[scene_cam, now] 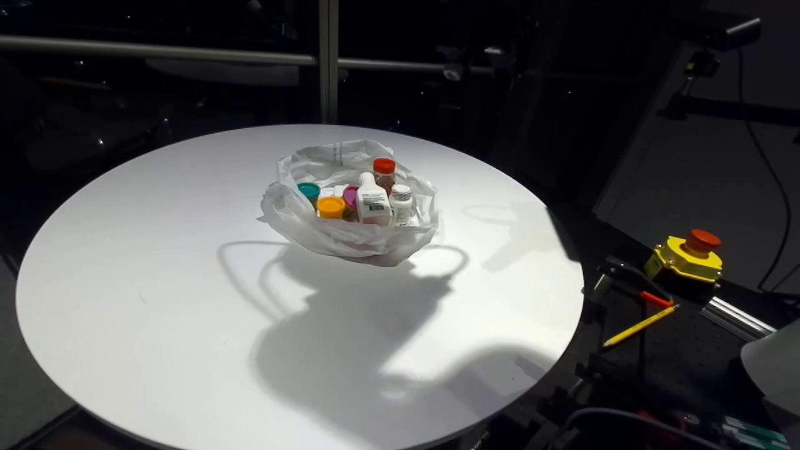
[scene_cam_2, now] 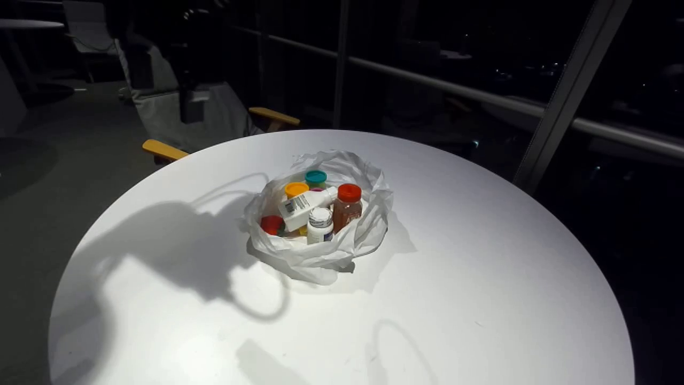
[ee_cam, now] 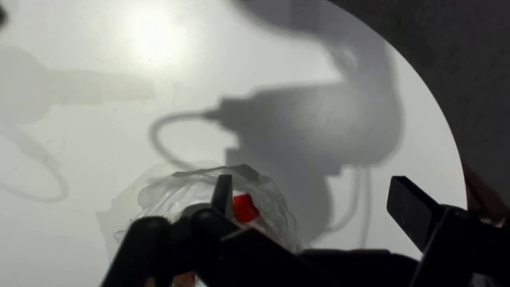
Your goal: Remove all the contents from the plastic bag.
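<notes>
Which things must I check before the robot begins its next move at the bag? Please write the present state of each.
1. Gripper open: ok; its jaws stand wide apart in the wrist view.
2. Bag mouth open: ok; one can see inside in both exterior views.
3. Gripper centred on the bag in the wrist view: not ok; one jaw overlaps the bag, the other shows past its edge.
4. Gripper clear of the bag: ok; neither exterior view shows the gripper at the bag.
5. Large white bottle upright: not ok; it leans in the second exterior view.
6. Red-capped jar uncovered on top: ok; its cap shows in both exterior views.
</notes>
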Motion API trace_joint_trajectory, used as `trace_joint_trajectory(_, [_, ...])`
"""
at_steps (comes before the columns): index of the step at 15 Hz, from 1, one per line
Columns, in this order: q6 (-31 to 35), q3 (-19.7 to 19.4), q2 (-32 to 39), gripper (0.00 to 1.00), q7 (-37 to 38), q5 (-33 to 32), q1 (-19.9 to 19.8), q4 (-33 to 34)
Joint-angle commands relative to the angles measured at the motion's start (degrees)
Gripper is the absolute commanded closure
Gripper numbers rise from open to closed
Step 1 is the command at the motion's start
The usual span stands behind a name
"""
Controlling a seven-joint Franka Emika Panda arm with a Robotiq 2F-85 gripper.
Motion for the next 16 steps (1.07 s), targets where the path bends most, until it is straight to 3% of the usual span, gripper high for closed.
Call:
trace_joint_trajectory(1, [10.6, 0.8, 10.5, 0.0, 5.8, -0.8, -1.8, 5.9])
trace_joint_trajectory(4, [16.4, 0.3, 18.9, 0.0, 11.1, -5.0, -2.1, 10.6])
trace_joint_trajectory(8, [16.8, -2.0, 28.3, 0.0, 19.0, -12.3, -0.2, 17.8])
trace_joint_trajectory(16, [16.1, -4.4, 40.5, 0.0, 19.4, -10.0, -0.2, 29.3])
